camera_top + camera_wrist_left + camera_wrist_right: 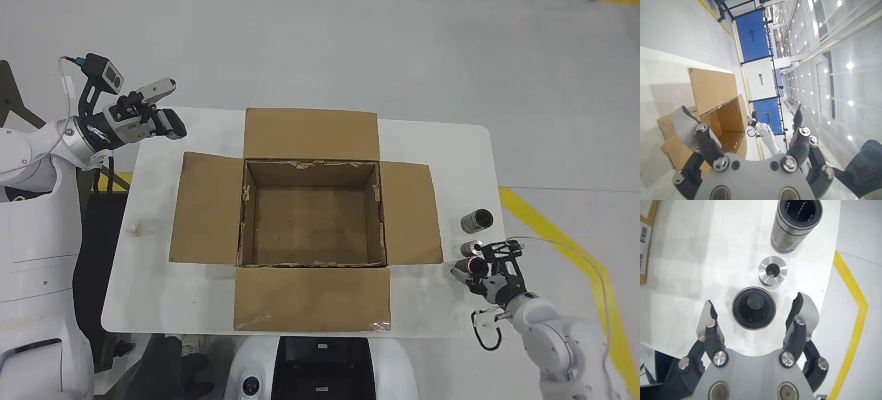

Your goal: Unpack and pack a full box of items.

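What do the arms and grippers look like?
White-shelled left arm and right arm, a thin dark cable at each wrist. Left gripper and right gripper: grey palm plate, black linkages, silver screws, silver-backed fingers with black pads.

The spread end effector (754, 298) flanks a black-rimmed bearing (753, 313) mid-frame. A steel collar (772, 270) and taller cylinder (789, 236) stand beyond on the table (687, 275).

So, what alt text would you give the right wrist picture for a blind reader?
The right gripper is open above a white table, with a black-rimmed metal sleeve standing on end between its fingers. Farther out, in a row, stand a small shiny collar and a taller grey cylinder.
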Controlling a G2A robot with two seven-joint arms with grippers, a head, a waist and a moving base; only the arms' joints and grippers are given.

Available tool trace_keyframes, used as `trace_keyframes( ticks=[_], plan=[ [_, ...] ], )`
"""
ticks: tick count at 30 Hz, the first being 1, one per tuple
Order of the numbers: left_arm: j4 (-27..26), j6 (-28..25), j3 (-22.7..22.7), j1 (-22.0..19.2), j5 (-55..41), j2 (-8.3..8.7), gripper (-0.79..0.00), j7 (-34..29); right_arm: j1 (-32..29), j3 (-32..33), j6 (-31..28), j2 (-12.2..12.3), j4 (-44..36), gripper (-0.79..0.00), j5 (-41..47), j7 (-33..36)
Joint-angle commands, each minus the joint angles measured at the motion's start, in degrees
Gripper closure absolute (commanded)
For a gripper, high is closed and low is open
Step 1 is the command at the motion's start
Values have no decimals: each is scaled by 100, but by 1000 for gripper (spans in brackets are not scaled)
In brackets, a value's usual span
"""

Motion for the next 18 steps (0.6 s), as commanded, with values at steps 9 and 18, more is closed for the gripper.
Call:
trace_keyframes(
  ticks=[9,18],
  plan=[
    [0,0,0,0,0,0,-785,0,-26,-17,14,9,70,-280,57,-97],
    [0,0,0,0,0,0,-785,0,-271,149,-39,26,-210,0,129,-240]
  ],
)
